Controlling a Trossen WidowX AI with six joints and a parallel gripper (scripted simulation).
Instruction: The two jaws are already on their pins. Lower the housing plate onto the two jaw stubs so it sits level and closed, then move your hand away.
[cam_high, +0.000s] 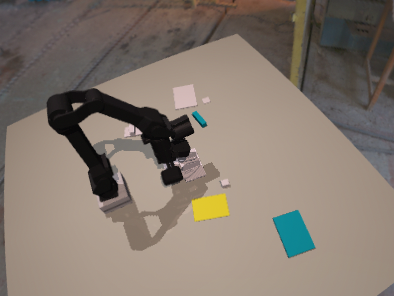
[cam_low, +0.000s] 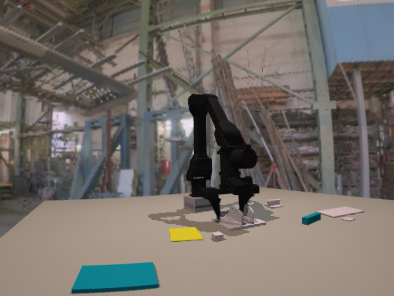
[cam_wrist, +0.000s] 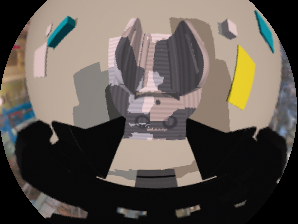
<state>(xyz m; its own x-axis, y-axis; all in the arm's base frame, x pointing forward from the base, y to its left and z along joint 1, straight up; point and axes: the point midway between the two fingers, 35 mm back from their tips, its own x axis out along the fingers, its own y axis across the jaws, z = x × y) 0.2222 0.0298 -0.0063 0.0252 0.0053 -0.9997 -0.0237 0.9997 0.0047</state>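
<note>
The pale ribbed base plate (cam_high: 196, 175) (cam_low: 258, 223) (cam_wrist: 113, 62) lies on the table. Two upright rounded jaws stand on it, a left jaw (cam_wrist: 126, 55) and a right jaw (cam_wrist: 195, 57), with a gap between them. The pale housing plate (cam_wrist: 158, 111), with a small central hole, lies at their near ends in the wrist view. My gripper (cam_low: 231, 216) (cam_wrist: 155, 119) points down, shut on the housing plate, one finger at each side. The arm hides the plate in the top view. Whether it touches both stubs or sits level cannot be told.
A small pale cube (cam_high: 225, 183) (cam_low: 217, 236) (cam_wrist: 229, 29) and a yellow sheet (cam_high: 210, 207) (cam_low: 185, 234) (cam_wrist: 242, 77) lie nearby. A teal block (cam_high: 199, 119) (cam_low: 311, 218) (cam_wrist: 62, 32), pale plate (cam_high: 185, 97) (cam_low: 342, 212) and teal plate (cam_high: 294, 234) (cam_low: 117, 276) lie farther out.
</note>
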